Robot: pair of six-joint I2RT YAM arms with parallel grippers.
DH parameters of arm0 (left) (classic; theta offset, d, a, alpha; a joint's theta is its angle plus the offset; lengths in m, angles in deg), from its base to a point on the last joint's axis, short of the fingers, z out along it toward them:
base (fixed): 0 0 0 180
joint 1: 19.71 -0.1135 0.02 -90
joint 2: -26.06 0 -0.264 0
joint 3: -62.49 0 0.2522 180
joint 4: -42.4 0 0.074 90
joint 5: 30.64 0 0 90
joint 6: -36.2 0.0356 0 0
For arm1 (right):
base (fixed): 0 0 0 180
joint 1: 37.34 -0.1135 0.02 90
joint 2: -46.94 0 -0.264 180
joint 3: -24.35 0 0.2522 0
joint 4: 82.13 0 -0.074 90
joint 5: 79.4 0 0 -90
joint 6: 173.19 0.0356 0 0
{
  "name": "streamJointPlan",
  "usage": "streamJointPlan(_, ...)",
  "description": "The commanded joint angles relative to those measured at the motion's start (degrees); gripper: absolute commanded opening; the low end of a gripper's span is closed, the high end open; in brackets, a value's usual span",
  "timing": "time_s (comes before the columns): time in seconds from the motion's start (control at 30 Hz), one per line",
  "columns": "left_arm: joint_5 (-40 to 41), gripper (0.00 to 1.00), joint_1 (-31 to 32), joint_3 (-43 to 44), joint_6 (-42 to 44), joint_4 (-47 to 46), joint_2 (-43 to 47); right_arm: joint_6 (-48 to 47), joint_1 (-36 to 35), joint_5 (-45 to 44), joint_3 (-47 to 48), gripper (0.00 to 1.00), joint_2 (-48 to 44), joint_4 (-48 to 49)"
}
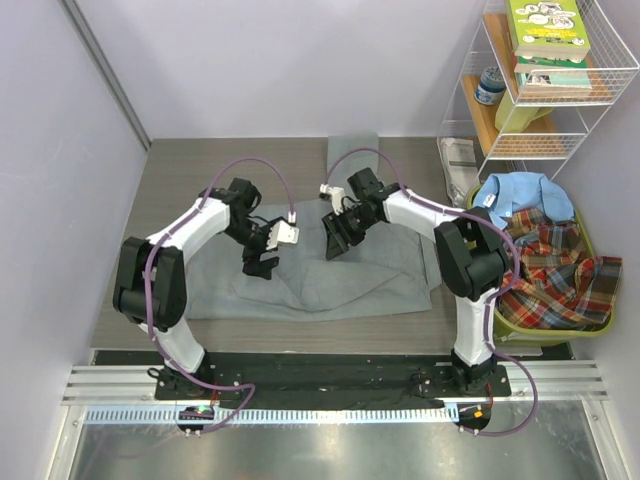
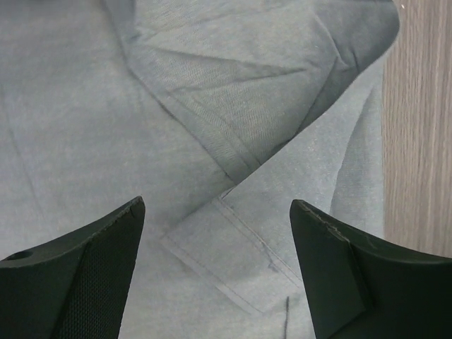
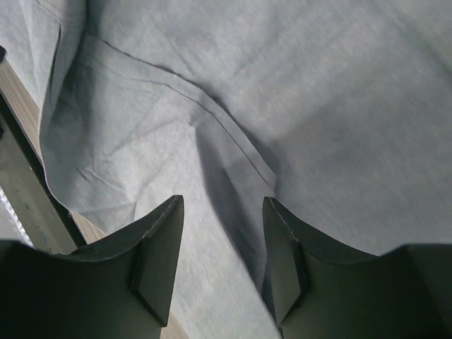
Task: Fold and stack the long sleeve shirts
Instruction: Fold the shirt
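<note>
Broadly, a wood-grain tabletop [image 1: 170, 180] fills the space between pale walls, and most of its middle is covered by the grey long sleeve shirt [image 1: 330, 285]. The shirt lies loosely spread and rumpled, reaching from near the left arm's elbow across to the right arm's base, with a strip of the same cloth running up toward the back wall.

At the right rear stands a white wire shelf [image 1: 483, 118]. In front of it, at the tabletop's right edge, sits a green basket [image 1: 530, 330]. A red-green plaid shirt [image 1: 555, 275] is heaped in the basket and spills over its rim. A light blue shirt [image 1: 525, 195] lies bunched at the far end of the basket, collar up, touching the plaid one.

Both arms bend inward over the grey shirt, their wrists near each other above its upper half.

The left gripper [image 2: 217, 201] has its fingers spread wide and holds nothing. Below the gap lies a stitched rectangular panel of the shirt and a diagonal fold, with bare tabletop just to the right of the cloth.

The right gripper [image 3: 223, 199] stands with a narrower gap, fingers apart and nothing pinched. A seamed ridge of grey cloth runs toward that gap.

Green-covered books [image 1: 545, 30] are stacked on the shelf's top tier.
</note>
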Motion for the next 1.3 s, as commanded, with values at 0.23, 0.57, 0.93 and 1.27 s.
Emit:
streamJointPlan(0.23, 4.29, 0.77, 2.78, -6.66, 17.2, 0.36, 1.82, 3.02, -2.98, 2.69, 2.03, 0.51, 3.43, 4.1)
streamJointPlan(0.57, 7.99, 0.27, 2.69, -10.7, 16.59, 3.68, 10.51, 2.22, -2.54, 0.14, 2.2, 0.01, 0.45, 3.66)
streamJointPlan(0.93, 13.43, 0.0, 2.69, -27.73, 12.81, -2.54, 32.48, 2.49, -0.52, 0.14, 0.09, 0.01, -2.82, 4.89)
streamJointPlan(1.27, 11.68, 0.0, 3.66, -28.12, 9.13, 1.23, 39.96, 4.16, -0.43, 1.28, 0.62, 0.42, -0.88, 3.76)
